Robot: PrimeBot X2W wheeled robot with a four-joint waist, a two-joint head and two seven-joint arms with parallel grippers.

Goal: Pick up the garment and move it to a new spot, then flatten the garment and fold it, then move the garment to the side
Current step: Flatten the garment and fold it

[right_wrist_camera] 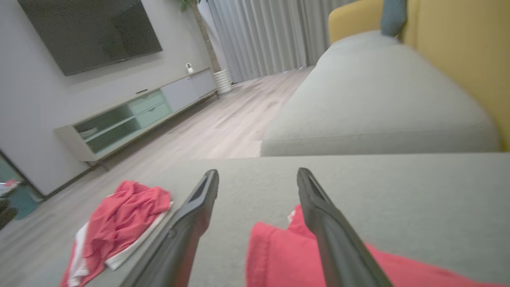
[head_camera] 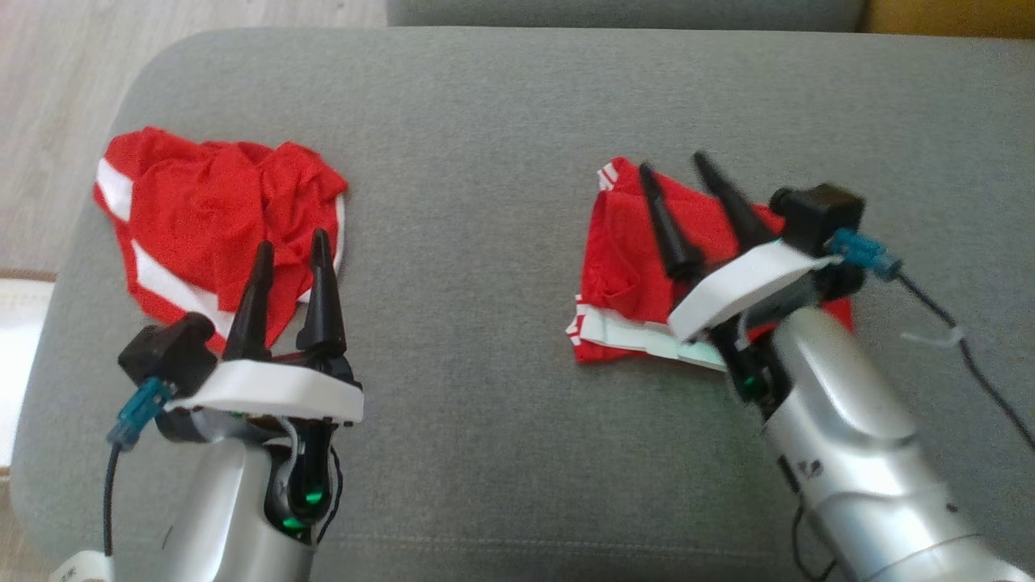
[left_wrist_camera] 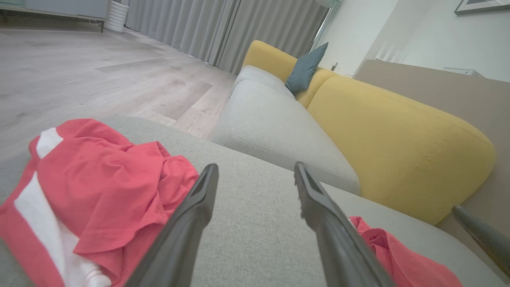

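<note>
While the folded garment [head_camera: 639,267] is lying as a compact red rectangle on the right part of the grey cushion [head_camera: 501,121], its white-striped band is facing the robot's side.

Right gripper [head_camera: 673,164]: hanging directly over the garment, fingers pointing away from the robot across the red cloth. The right wrist view is showing the right gripper [right_wrist_camera: 257,171] with its jaws standing wide apart and nothing between them, the red fabric [right_wrist_camera: 271,255] lying under and between the fingers. Contact between fingertips and cloth: cannot tell.

Left gripper [head_camera: 292,239]: jaws also standing wide apart, gripping nothing, and hovering at the near edge of a second, crumpled red garment [head_camera: 202,218] with white stripes. That heap is sitting on the cushion's left end, well apart from the folded one.

Surroundings: wooden floor [head_camera: 48,81] is showing past the cushion's left edge. From the left wrist, a yellow backrest [left_wrist_camera: 398,139] and a teal pillow [left_wrist_camera: 305,67] are showing beyond the cushion.
</note>
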